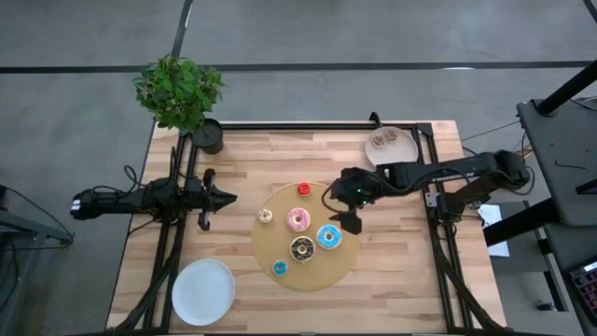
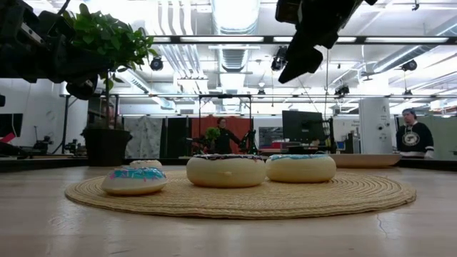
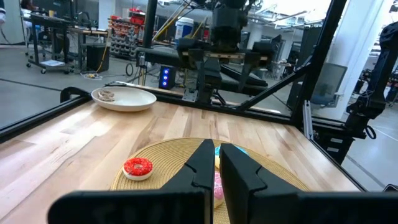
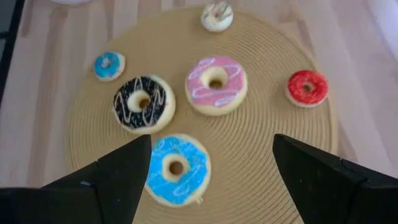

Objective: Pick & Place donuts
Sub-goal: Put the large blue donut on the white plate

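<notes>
Six donuts lie on the round woven mat (image 1: 303, 235) in the high view: a red donut (image 1: 304, 189), a cream donut (image 1: 266, 217), a pink donut (image 1: 298, 220), a chocolate donut (image 1: 302, 249), a blue donut (image 1: 328, 237) and a tiny blue donut (image 1: 280, 269). The right gripper (image 1: 349, 207) hangs over the mat's right edge, jaws spread wide and holding nothing. The left gripper (image 1: 227, 197) waits left of the mat, jaws pressed together, empty. A white plate (image 1: 203, 292) sits near the front left corner of the tabletop (image 1: 401, 271); a second plate (image 1: 390, 147) at the back right carries something small and pale.

At table height, four donuts show on the mat; no writing is legible.

From the left wrist, the shut jaws point toward the pink and blue donuts.

From the right wrist, the spread fingers (image 4: 124, 171) frame the blue donut.
</notes>
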Controlling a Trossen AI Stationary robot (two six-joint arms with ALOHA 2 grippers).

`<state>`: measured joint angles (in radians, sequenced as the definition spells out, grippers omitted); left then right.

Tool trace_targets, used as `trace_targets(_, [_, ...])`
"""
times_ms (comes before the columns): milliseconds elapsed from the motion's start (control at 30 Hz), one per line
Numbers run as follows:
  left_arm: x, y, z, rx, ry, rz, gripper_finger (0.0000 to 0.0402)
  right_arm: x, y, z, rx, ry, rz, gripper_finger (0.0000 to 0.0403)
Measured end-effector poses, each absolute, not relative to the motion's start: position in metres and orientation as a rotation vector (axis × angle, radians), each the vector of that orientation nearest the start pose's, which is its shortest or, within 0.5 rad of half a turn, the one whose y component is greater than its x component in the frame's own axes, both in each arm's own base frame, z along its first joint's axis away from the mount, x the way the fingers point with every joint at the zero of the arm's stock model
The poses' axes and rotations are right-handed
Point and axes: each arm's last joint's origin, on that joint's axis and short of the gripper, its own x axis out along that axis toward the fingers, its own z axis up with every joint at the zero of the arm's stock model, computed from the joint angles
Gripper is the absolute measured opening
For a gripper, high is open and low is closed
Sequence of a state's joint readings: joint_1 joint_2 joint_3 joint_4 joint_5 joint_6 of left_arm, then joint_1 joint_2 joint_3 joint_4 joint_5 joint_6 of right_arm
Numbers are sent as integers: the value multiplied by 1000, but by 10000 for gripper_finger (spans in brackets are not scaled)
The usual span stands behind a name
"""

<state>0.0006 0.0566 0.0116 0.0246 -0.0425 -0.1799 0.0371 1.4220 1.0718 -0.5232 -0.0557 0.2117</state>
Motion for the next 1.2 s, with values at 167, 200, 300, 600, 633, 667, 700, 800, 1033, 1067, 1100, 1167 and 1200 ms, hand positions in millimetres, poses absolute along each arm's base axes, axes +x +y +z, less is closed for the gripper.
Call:
trace_targets(167, [101, 1, 165, -179, 18, 44, 0, 305, 20, 257, 216, 921, -3, 326])
trace_targets(200, [101, 1, 165, -179, 18, 44, 0, 307, 22, 257, 213, 931, -1, 326])
trace_targets(300, [101, 1, 165, -179, 17, 44, 0, 314, 26, 254, 201, 984, 3, 327])
trace_targets(600, [101, 1, 165, -179, 18, 44, 0, 328, 39, 241, 173, 1072, 27, 327])
trace_targets(633, [101, 1, 165, -179, 18, 44, 0, 330, 41, 239, 170, 1081, 30, 326])
trace_targets(667, [101, 1, 165, -179, 18, 44, 0, 330, 42, 237, 168, 1089, 33, 326])
trace_targets(700, [101, 1, 165, -179, 18, 45, 0, 330, 44, 235, 166, 1100, 35, 326])
trace_targets(800, [101, 1, 165, -179, 18, 45, 0, 331, 48, 225, 158, 1152, 36, 326])
trace_targets(1033, [101, 1, 165, -179, 18, 44, 0, 334, 49, 205, 148, 1254, 16, 326])
trace_targets(1067, [101, 1, 165, -179, 18, 44, 0, 334, 49, 203, 147, 1258, 15, 326])
trace_targets(1100, [101, 1, 165, -179, 19, 44, 0, 334, 49, 202, 147, 1262, 15, 326])
trace_targets(1167, [101, 1, 165, -179, 18, 45, 0, 334, 48, 203, 140, 1255, 5, 326])
trace_targets(1200, [101, 1, 165, -179, 19, 45, 0, 334, 48, 203, 132, 1251, -7, 326])
